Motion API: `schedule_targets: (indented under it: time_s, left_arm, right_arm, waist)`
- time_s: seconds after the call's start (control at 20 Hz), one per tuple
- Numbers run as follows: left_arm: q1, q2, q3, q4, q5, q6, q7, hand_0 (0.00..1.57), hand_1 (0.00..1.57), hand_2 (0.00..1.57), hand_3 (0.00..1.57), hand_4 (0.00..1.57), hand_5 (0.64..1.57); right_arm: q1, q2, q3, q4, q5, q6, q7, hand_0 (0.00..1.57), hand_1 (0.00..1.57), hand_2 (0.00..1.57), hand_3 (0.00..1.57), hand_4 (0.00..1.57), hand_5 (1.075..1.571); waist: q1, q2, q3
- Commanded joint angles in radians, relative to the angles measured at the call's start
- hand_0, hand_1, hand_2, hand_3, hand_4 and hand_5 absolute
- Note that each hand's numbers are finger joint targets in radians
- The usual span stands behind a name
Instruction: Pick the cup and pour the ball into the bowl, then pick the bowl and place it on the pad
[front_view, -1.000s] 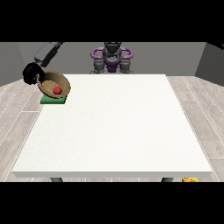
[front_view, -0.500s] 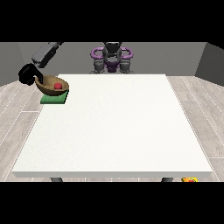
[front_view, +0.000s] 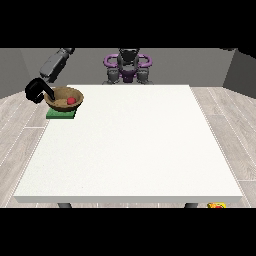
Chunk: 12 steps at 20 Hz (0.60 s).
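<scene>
At the table's (front_view: 130, 145) near edge, just beyond its right-hand corner and low by the floor, lies one small yellow-and-red object (front_view: 216, 205); whether it is the cup I cannot tell, and no cup shows on the table itself. From there the white top runs back with nothing on it until the far-left corner.

At that corner, relative to the table, sits one green pad (front_view: 61, 114), flat and slightly over the left edge. One brown bowl (front_view: 64, 97) sits above it, its base at or just touching the pad, tilted a little toward the camera. One red ball (front_view: 71, 100) lies inside the bowl, toward its right wall.

Left of the bowl, off the table's side, the hand at the view's left (front_view: 37, 90) is against the bowl's left rim. It looks curled at the rim, holding the bowl, though how the fingers lie is too small to read finely. The other hand does not show.

The pour appears done and the placing is nearly finished. To do this step well, I judge the bowl should be levelled so the ball stays in, lowered until its base rests squarely on the pad, centred rather than hanging off the outer edge, and only then released, with the hand drawn away sideways so it does not drag the rim.

Beyond the table stands one robot (front_view: 128, 67).
</scene>
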Motion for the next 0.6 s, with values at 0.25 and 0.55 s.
schedule_targets:
  time_s: [0.25, 0.55]
  left_arm:
    - [-0.021, 0.027, -0.007, -0.056, 0.057, -0.014, 0.073, 0.00, 0.00, 0.00, 0.00, 1.21, 1.569]
    - [0.060, -0.088, -0.094, -0.041, -0.029, 0.053, 0.066, 0.00, 0.00, 0.00, 0.00, 1.19, 1.569]
  right_arm:
    - [-0.008, -0.014, 0.068, 0.086, 0.066, 0.076, -0.037, 0.00, 0.00, 0.00, 0.00, 0.00, 1.407]
    - [-0.054, -0.068, 0.127, 0.015, 0.097, 0.116, 0.154, 0.00, 0.00, 0.00, 0.00, 0.20, 1.375]
  waist:
    - [0.048, 0.004, 0.0021]
    - [-0.025, -0.196, -0.0007]
